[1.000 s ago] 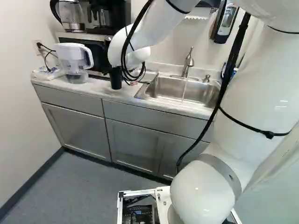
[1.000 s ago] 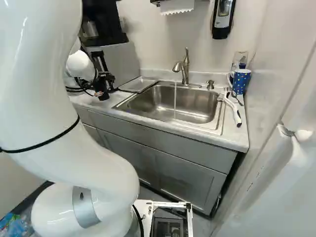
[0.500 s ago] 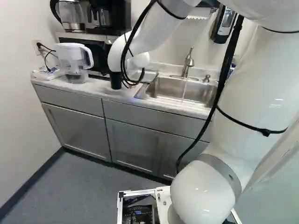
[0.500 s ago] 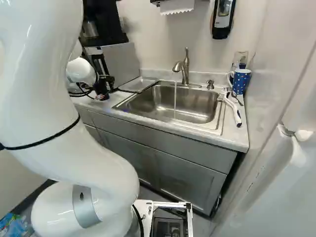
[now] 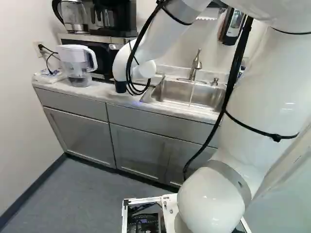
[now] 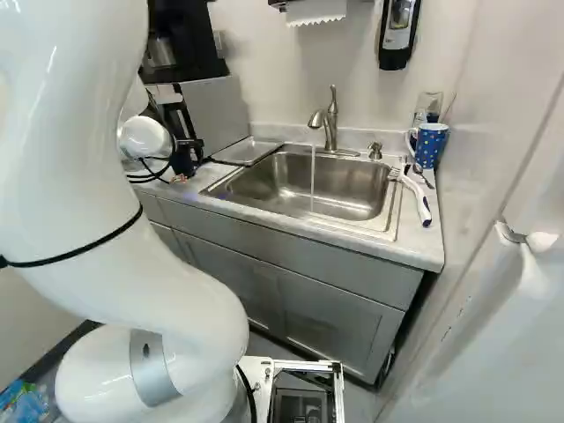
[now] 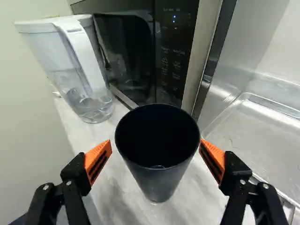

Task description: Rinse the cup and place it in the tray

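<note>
Straddling the black cup (image 7: 159, 185) with my gripper (image 6: 183, 159), its fingers wide open, gripping nothing.
Round, smooth and tapered, it stands upright on the marbled counter (image 7: 117, 199), left of the steel sink (image 6: 344, 185), right of the clear-sided pitcher (image 7: 77, 70).

A black cup (image 7: 158, 153) stands upright near the metal tray (image 7: 262, 140).

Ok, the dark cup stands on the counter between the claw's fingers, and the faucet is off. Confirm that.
Not off: the right base view shows the faucet running into the sink. The dark cup does stand on the counter between the claw's fingers.
</note>
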Tool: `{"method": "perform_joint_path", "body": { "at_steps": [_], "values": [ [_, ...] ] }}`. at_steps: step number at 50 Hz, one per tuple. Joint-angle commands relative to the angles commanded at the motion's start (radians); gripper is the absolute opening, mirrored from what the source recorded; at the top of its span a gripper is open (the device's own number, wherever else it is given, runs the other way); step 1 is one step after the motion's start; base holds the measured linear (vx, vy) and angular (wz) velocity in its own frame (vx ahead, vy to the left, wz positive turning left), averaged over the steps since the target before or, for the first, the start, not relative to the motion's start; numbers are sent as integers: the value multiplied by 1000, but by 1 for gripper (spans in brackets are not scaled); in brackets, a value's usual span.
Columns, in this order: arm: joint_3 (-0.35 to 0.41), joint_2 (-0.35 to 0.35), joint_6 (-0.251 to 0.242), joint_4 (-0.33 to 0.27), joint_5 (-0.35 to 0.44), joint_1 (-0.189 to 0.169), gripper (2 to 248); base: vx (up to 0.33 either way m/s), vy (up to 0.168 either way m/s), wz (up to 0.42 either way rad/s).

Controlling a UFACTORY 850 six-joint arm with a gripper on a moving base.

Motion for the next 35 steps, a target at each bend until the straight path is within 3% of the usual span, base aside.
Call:
{"method": "perform_joint_path", "body": {
  "at_steps": [35],
  "values": [
    [54,-24,0,0,171,6,247,0,0,0]
  ]
}}
